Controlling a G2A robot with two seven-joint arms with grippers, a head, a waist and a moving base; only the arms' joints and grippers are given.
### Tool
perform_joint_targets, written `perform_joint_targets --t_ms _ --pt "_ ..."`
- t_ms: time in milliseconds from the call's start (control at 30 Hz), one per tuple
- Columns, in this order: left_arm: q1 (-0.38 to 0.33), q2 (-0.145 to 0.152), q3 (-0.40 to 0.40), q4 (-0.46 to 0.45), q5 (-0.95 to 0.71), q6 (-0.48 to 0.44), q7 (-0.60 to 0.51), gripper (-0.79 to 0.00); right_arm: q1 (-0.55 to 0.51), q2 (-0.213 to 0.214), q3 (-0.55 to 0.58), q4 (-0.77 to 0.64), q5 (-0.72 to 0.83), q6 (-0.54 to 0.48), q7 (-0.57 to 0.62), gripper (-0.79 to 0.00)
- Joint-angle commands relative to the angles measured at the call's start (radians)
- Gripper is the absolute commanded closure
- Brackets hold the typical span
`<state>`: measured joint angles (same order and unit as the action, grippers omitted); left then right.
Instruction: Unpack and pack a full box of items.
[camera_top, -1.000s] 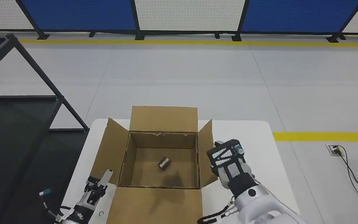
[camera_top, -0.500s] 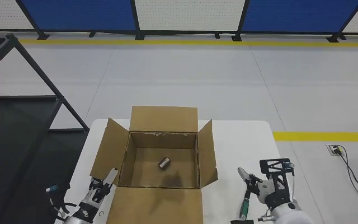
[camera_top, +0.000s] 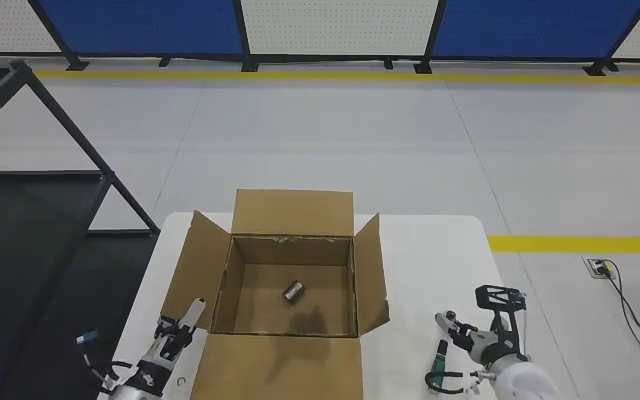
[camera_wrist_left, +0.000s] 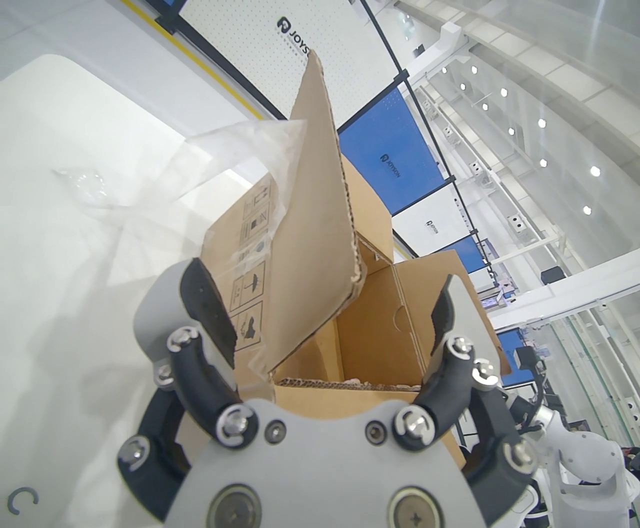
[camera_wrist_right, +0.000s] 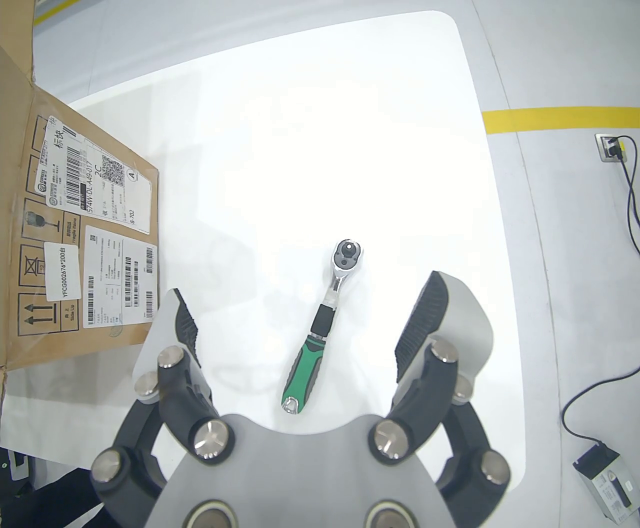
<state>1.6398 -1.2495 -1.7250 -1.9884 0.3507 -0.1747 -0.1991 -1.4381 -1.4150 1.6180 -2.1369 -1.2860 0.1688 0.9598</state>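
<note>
Right fingers (camera_wrist_right: 420, 320) gape wide, empty, over the green-handled steel ratchet wrench (camera_wrist_right: 320, 330) lying near the white table's (camera_wrist_right: 300, 150) right edge. Left fingers (camera_wrist_left: 207, 310) are spread empty beside the open brown cardboard box (camera_top: 295, 212). Looks like packing to me, small dark cylinder (camera_top: 292, 291) inside, wrench probably comes next.

A: Those ceiling lamps (camera_wrist_left: 542, 122) are lighting everything brightly, and the white bench (camera_wrist_right: 320, 150) is glaring.

B: The cardboard box (camera_top: 293, 212) is shading its own floor softly, and straight lines are bowing at both wrist views' edges.
</note>
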Motion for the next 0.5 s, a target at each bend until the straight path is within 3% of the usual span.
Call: perform_joint_targets --t_ms 0,300,467 --pt "0.000 0.000 0.000 0.005 -0.005 -0.003 0.001 -0.785 0.000 0.000 0.000 0.000 0.000 0.000 0.000 -0.785" --pt "0.009 0.000 -0.001 0.019 -0.023 -0.022 0.013 -0.785 -0.002 0.000 -0.005 0.021 0.027 -0.008 -0.013 -0.785" --pt "0.013 0.000 -0.014 0.036 -0.044 -0.017 0.023 -0.785 0.022 0.007 -0.021 0.039 -0.021 -0.003 0.124 -0.785"
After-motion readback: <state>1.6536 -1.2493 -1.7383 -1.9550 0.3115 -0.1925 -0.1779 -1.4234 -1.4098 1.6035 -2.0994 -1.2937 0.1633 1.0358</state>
